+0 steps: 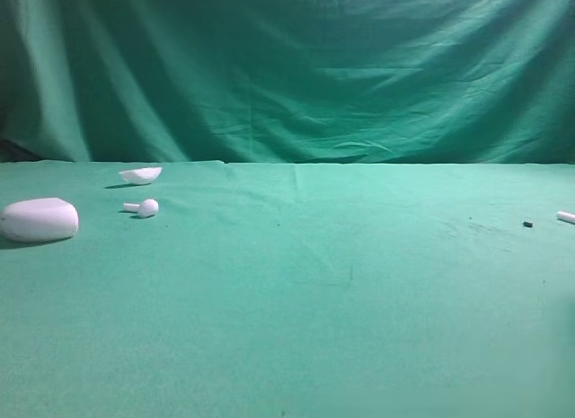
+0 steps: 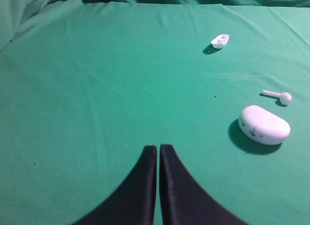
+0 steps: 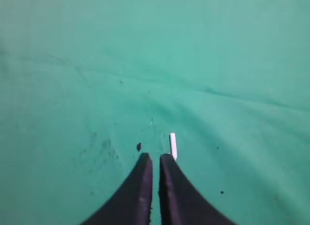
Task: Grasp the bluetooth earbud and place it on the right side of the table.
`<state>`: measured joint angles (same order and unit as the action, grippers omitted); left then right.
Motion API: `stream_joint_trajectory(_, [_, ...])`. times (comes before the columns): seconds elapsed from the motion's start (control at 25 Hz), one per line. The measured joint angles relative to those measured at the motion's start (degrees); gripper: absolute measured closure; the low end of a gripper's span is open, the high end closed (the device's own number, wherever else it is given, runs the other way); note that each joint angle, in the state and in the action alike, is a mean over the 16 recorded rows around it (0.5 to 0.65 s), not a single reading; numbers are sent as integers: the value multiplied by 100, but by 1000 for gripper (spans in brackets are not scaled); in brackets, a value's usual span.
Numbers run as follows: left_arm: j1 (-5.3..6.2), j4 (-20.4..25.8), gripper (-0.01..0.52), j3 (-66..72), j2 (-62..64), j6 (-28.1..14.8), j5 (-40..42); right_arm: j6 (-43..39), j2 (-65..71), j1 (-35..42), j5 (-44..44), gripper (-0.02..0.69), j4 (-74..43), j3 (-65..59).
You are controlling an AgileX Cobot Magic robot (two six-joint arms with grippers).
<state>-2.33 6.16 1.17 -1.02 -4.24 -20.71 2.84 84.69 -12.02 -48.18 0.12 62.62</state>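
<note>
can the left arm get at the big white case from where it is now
Probably yes. In the left wrist view the white case lies ahead and right of the left end effector, with only bare green table between. Its jaws look shut, so they'd need opening.

My black fingers [image 3: 151, 159] hang over the plain green table [image 1: 296, 328]; beside them lies a thin white stick, with a small dark speck [image 3: 139, 146] near it.
</note>
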Motion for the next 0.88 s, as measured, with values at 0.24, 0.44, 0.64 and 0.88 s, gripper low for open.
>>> stream_joint_trajectory(0.24, [0,0,514,0,0,0,0,-9,-1471,0,-468,624,234,-123])
stream_joint_trajectory(0.44, [0,0,514,0,0,0,0,-9,-2923,0,-738,665,351,-528])
stream_joint_trajectory(0.64, [0,0,514,0,0,0,0,-9,-4456,0,-860,665,399,-1127])
stream_joint_trajectory(0.88, [0,0,514,0,0,0,0,-9,-6263,0,-718,665,429,-1912])
